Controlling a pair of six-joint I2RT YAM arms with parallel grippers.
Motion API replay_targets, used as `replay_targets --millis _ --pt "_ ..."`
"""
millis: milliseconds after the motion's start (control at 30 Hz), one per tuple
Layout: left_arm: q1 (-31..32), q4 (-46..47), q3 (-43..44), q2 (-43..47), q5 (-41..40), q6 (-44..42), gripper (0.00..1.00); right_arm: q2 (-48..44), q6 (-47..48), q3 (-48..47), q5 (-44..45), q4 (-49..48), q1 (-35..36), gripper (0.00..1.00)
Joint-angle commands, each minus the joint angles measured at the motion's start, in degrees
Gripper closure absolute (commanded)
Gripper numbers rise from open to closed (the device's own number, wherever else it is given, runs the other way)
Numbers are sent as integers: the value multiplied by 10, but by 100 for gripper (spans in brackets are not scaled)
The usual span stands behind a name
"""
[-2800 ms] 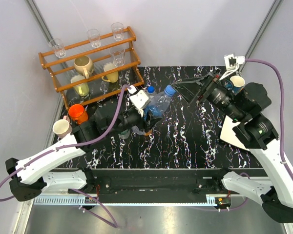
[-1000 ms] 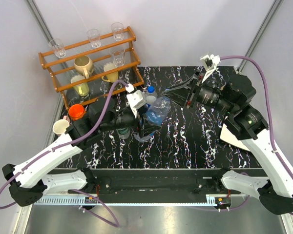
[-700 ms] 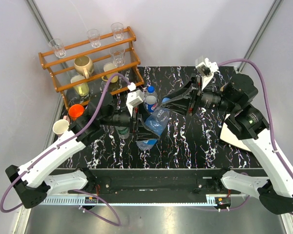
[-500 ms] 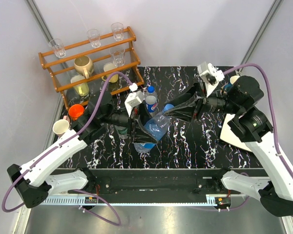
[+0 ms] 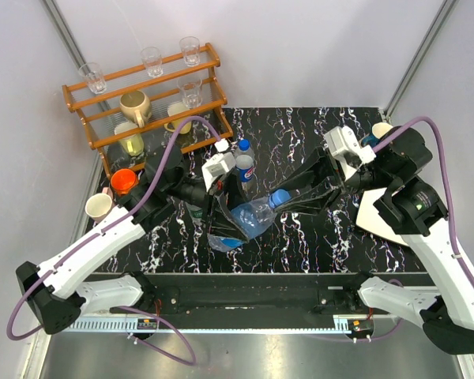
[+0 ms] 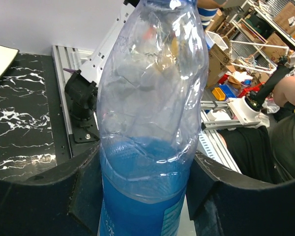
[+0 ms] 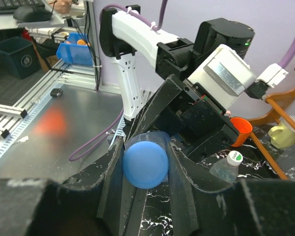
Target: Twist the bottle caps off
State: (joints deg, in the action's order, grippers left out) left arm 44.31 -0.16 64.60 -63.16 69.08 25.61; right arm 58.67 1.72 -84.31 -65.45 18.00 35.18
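Unscrewing is under way on the blue bottle (image 5: 249,217), which hangs tilted over the black marbled table (image 5: 324,237), in front of the wooden rack (image 5: 142,103). The left gripper (image 6: 145,191) clamps its body and the right gripper (image 7: 145,164) pinches the blue cap (image 5: 280,197). Next probably comes a firm twist against a steady body. Another capped bottle (image 5: 245,166) stands nearer the rack, with pale walls behind it.

You get bright, even overhead light; highlights glint on the translucent blue plastic bottle (image 6: 147,123), and close foregrounds blur.
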Motion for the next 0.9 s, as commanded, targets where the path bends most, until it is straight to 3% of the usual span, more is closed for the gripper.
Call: replay_targets --millis 0,167,367,500,633,867 --pt "-7 122 19 1 0 23 41 10 66 18 -71 106 3 100" --pt "-7 111 20 2 4 17 41 6 91 17 -64 126 3 100" --pt "-7 51 32 5 -18 -31 40 3 56 15 14 119 2 100" --pt "-7 35 36 5 -31 -49 40 -3 39 19 52 108 3 79" --pt "-7 30 37 6 -40 -55 39 -6 29 20 73 103 3 68" --pt "-7 24 37 6 -50 -58 39 -12 18 22 99 95 2 66"
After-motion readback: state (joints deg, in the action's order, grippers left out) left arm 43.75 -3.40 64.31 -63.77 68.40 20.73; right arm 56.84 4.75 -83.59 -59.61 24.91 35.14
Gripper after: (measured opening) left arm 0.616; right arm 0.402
